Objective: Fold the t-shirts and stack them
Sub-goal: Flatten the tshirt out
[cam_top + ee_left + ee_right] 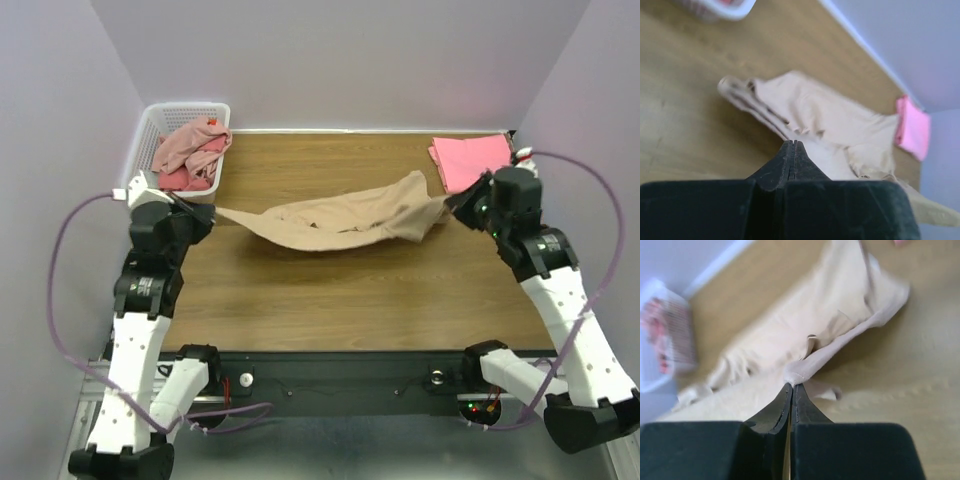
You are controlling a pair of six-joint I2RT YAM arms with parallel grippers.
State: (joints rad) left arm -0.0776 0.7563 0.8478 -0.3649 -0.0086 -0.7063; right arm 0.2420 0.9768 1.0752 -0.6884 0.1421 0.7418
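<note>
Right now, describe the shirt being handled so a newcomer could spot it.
Over the middle of the table, the beige t-shirt is stretched between the left pincer and the right pincer, each gripping an end. Unlike the folded salmon-pink shirt at the far right corner and the pink and red shirts in the white basket, it is tan and unfolded.

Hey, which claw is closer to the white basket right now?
Left. The left claw sits just on the near side of the basket, gripping the tan shirt. The right claw is across the table, holding the shirt's other end.
</note>
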